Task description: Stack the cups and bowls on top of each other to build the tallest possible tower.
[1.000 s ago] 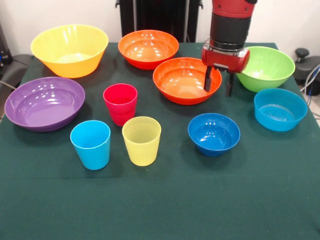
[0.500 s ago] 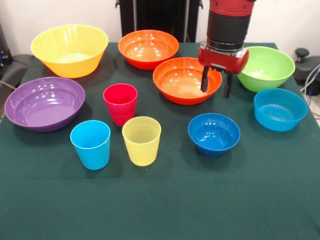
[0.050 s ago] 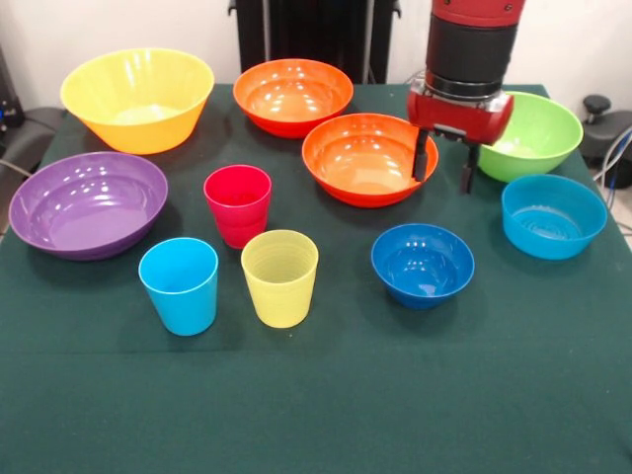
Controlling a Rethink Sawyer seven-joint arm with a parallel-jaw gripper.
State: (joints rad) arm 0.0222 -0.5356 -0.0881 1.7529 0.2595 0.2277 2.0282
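Front view: gripper (image 3: pixel 446 170) jaws apart, empty, above cloth btwn orange bowl (image 3: pixel 368 157) and lime bowl (image 3: pixel 529 133). Cups (image 3: pixel 237 203) and bowls all separate, nothing stacked yet. Likely light, stiff, glossy-slick plastic; pinch at rim wall.

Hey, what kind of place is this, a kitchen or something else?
Probably a robotics lab, not a kitchen: a red robot arm's end effector hangs over a green cloth-covered table of plastic bowls, beside an office chair.
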